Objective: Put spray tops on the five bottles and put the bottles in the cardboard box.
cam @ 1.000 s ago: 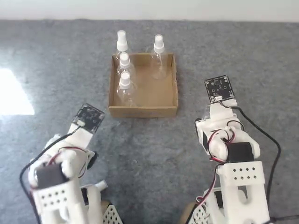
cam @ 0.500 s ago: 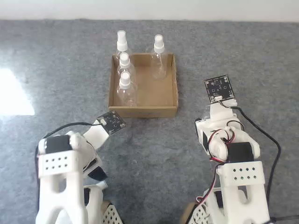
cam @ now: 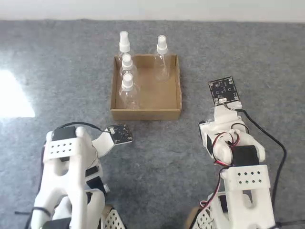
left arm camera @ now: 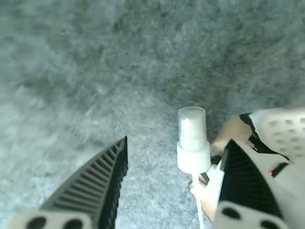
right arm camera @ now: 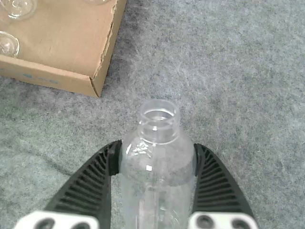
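Bottle [right arm camera: 157,174] uncapped, clamped in right end effector [right arm camera: 156,149]; cardboard box [right arm camera: 57,78] near.

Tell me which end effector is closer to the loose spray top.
Left. The spray top sits between the left end effector's open fingers; the right end effector is off to the other side, clamped on the uncapped bottle.

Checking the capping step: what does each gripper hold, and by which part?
Right gripper clamps the uncapped bottle by its body. Left gripper is open, holding nothing; a spray top sits between its jaws.
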Robot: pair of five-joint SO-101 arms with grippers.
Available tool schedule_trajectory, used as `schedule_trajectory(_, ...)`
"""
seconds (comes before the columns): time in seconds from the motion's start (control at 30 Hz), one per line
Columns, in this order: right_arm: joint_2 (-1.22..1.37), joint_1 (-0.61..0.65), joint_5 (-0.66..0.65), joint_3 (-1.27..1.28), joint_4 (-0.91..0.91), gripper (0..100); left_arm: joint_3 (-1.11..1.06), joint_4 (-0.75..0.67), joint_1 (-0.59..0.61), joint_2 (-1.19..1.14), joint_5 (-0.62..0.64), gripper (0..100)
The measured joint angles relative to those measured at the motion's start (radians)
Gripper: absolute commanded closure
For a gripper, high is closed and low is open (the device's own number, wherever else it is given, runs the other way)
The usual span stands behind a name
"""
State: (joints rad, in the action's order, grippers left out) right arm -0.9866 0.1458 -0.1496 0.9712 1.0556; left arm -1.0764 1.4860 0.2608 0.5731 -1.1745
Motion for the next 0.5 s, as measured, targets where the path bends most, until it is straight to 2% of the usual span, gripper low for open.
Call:
schedule_trajectory(0.23,0.0,0.0,0.0,0.0,0.0,90.8,-0.114,-0.167,0.0,-0.025,-0.003,71)
schedule_trajectory(0.37,0.0,0.0,0.0,0.0,0.0,90.8,-0.118,-0.186,0.002,-0.025,-0.003,71)
schedule_trajectory(0.5,0.0,0.0,0.0,0.008,-0.018,90.8,-0.127,-0.206,0.002,-0.025,0.0,75)
